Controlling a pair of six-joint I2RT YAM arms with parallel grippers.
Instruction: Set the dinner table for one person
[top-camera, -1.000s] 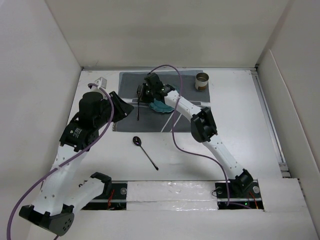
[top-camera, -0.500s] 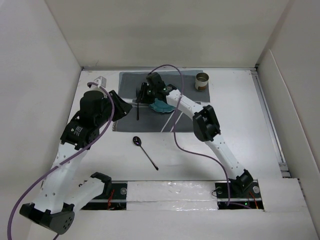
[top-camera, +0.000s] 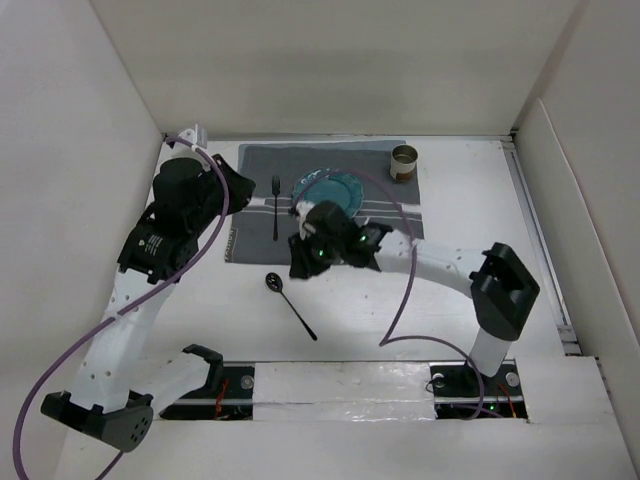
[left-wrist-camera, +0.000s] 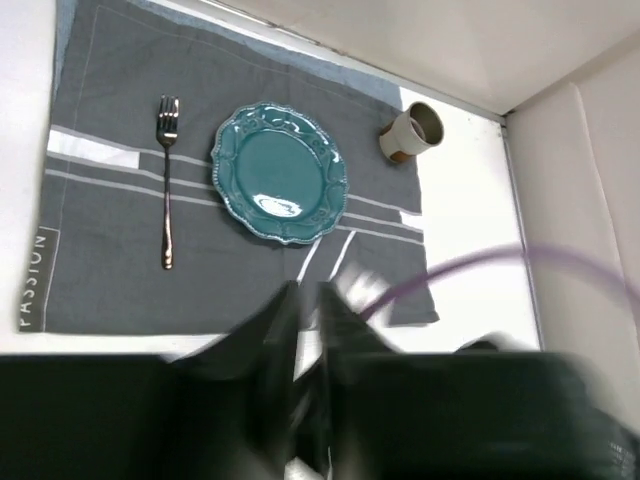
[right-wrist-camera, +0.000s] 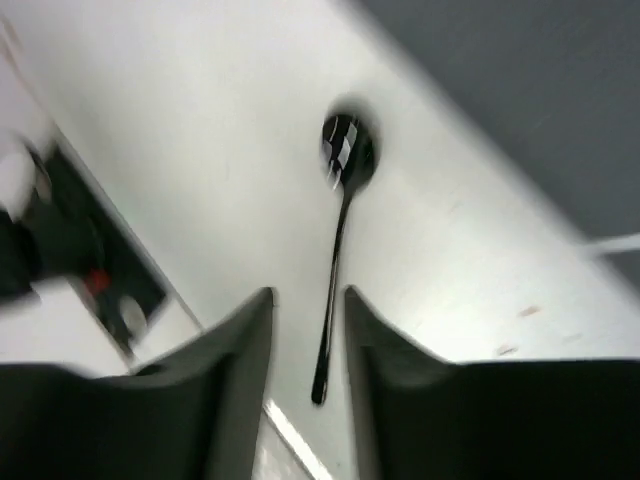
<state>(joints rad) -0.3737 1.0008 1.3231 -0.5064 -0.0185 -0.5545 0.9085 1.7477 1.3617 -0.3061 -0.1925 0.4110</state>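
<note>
On the white dinner table (top-camera: 480, 200) lies a dark grey striped placemat (top-camera: 385, 205). A teal plate (top-camera: 325, 189) sits on it, with a fork (top-camera: 276, 205) to the plate's left and a small cup (top-camera: 404, 160) at the far right corner. A black spoon (top-camera: 291, 304) lies on the bare table in front of the mat. My right gripper (top-camera: 298, 266) hovers open just above the spoon (right-wrist-camera: 340, 215), whose handle shows between the fingers (right-wrist-camera: 255, 320). My left gripper (top-camera: 240, 190) hangs left of the mat, its jaws narrowly apart and empty; its view shows plate (left-wrist-camera: 280, 186), fork (left-wrist-camera: 167, 180) and cup (left-wrist-camera: 411, 132).
White walls enclose the table on the left, back and right. A purple cable (top-camera: 395, 310) loops from the right arm over the table. The arm bases stand on a rail (top-camera: 340, 385) at the near edge.
My right gripper opened, left the fork on the placemat and swung back toward the near side, over the spoon. My left arm rose slightly and its jaws narrowed.
</note>
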